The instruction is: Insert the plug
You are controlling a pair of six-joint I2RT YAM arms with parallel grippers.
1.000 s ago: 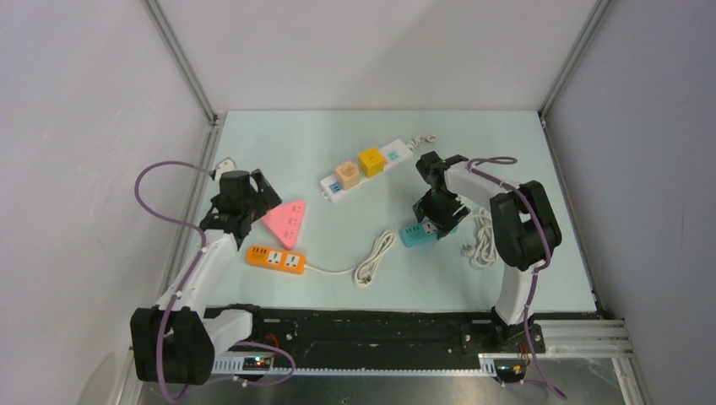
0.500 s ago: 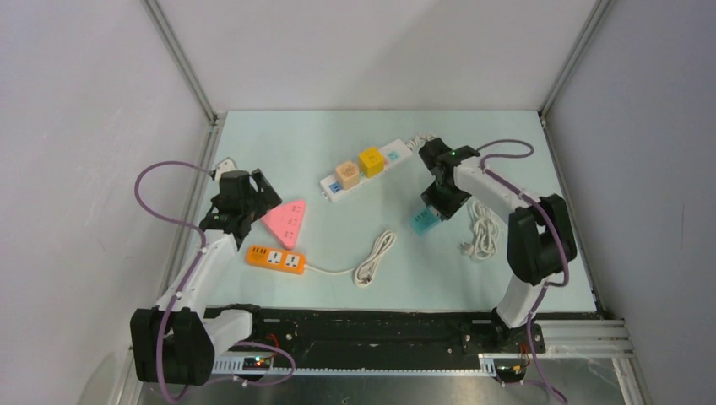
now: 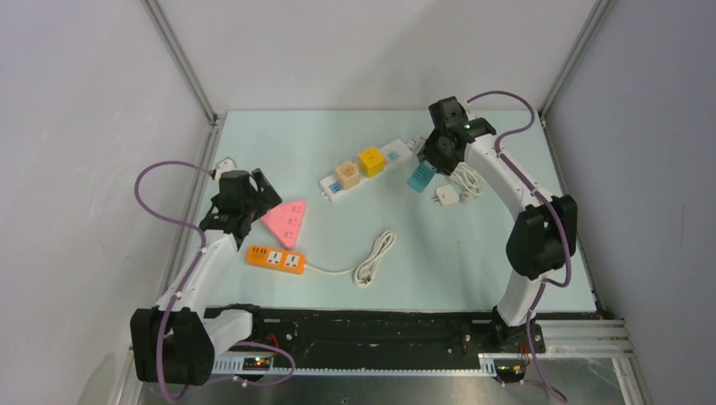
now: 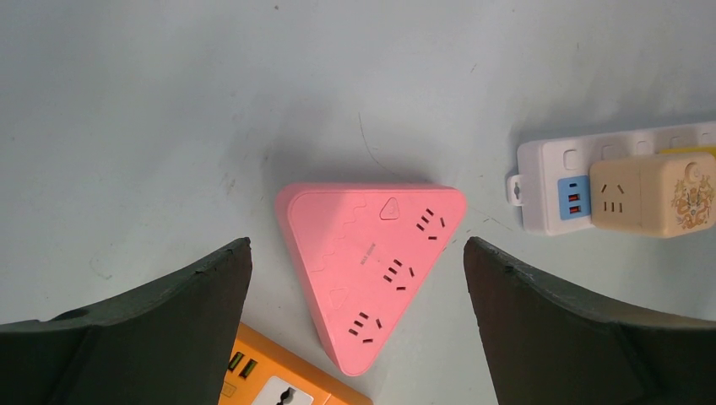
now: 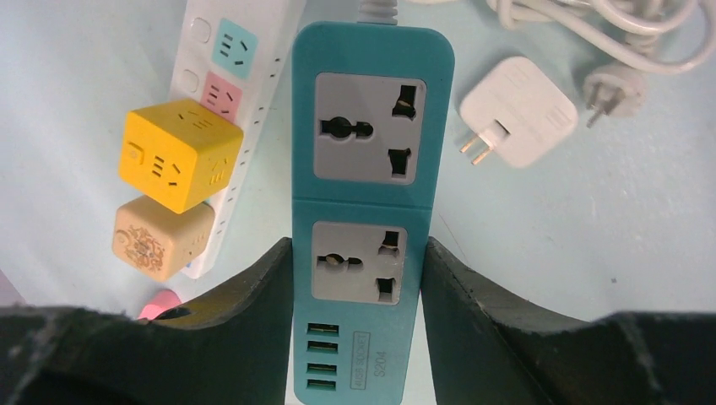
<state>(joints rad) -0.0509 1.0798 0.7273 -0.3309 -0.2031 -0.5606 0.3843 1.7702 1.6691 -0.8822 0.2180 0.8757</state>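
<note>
My right gripper [image 5: 359, 253] is shut on the sides of a teal power strip [image 5: 367, 211], gripping it near its USB end. In the top view this teal strip [image 3: 420, 177] hangs under the right gripper [image 3: 439, 152] at the back of the table. A white two-pin plug [image 5: 518, 110] lies on the table just right of the strip, with its pins pointing towards it; the top view shows the plug [image 3: 446, 196] below the strip. My left gripper [image 4: 356, 253] is open above a pink triangular socket [image 4: 371, 270], touching nothing.
A white power strip [image 5: 228, 93] carrying a yellow cube [image 5: 173, 164] and a beige cube [image 5: 160, 236] lies left of the teal strip. An orange power strip [image 3: 275, 258] sits near the pink socket, with a coiled white cable [image 3: 374, 257] beside it. Loose white cable [image 3: 469, 179] is bunched by the plug.
The right gripper has closed on the teal strip and carried it from the right middle of the table up towards the back. The cable followed. The left arm has not moved.
</note>
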